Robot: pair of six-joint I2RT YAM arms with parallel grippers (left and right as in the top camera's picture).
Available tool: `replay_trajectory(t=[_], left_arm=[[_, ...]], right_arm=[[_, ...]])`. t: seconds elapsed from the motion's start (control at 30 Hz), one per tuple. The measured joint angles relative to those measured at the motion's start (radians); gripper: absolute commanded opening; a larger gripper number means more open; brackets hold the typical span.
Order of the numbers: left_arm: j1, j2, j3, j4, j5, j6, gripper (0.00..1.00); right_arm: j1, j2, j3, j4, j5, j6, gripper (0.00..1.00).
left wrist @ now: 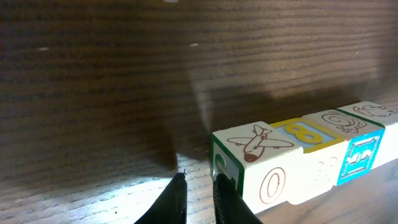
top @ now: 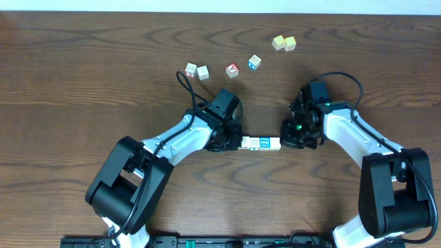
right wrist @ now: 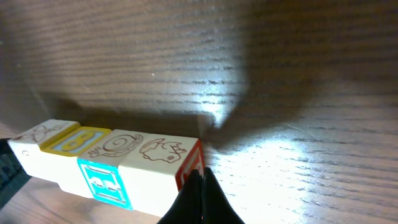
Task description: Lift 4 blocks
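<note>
Noting the risk first: the four blocks (top: 260, 143) lay end to end in one row near the middle of the table (top: 83, 83), between my two pincers, with no single block gripped. My left pincer (left wrist: 199, 180) stood slightly spread and empty, its tips low beside the green-edged end face of the airplane block. My right pincer (right wrist: 202, 175) was pressed together, its tip at the red end face opposite. I could not tell whether the row rested on the table or hung just clear.

Judgement: a lift would depend on end pressure alone. A push off the row's axis, or a tip sliding off its face, would likely buckle the row at a joint and spill the middle blocks.

Legible marks: a red "0" below the airplane, a yellow "B" on the second block's top, an "H" on the blue face. Red-face letter unreadable. No brand seen.
</note>
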Motion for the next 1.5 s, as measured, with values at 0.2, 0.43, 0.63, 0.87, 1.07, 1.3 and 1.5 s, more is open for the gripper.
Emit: replay_trajectory(t=[0.2,0.43,0.63,0.87,1.07,1.3,1.5], left_arm=[[0.006,0.0,0.0,-0.003,-0.005,0.003,0.17],[0.009,-0.008,0.001,-0.099,-0.105,0.006,0.17],[0.064,-0.137,0.001,-0.2,-0.195,0.007,0.56],[0.176,-0.398,0.003,-0.318,-0.222,0.006,0.76],[0.293,-0.657,0.005,-0.46,-0.232,0.006,0.76],[0.384,-0.905,0.006,-0.604,-0.232,0.006,0.76],[0.385,-0.993,0.007,-0.706,-0.232,0.006,0.76]], right_arm=[[0.0,0.0,0.016,-0.027,0.048,0.0,0.04],[-0.003,0.0,0.018,-0.079,0.146,-0.001,0.22],[-0.064,0.002,0.113,-0.246,0.173,-0.008,0.24],[-0.112,-0.04,0.314,-0.501,0.187,-0.038,0.33],[-0.113,-0.257,0.363,-0.675,0.187,-0.056,0.99],[-0.084,-0.562,0.367,-0.814,0.182,-0.06,0.99],[-0.048,-0.807,0.367,-0.836,0.18,-0.049,0.99]])
